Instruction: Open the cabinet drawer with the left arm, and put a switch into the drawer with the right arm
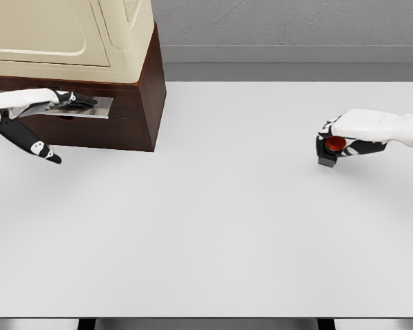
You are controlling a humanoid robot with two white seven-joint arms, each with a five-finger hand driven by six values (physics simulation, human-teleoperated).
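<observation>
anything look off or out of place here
Nothing stands out. The cabinet sits square on the table, left hand at the drawer handle, right hand gripping the switch.

Red switch (pixel 335 144), brown cabinet (pixel 150 89)

White table (pixel 213 234), flat, fills most of the view. Dark brown cabinet (pixel 141 113) stands on it at the far left corner, cream upper body on top of the brown base. Small dark switch (pixel 327 160) with red button far right of the cabinet, bottom edge at the tabletop; contact unclear.
</observation>
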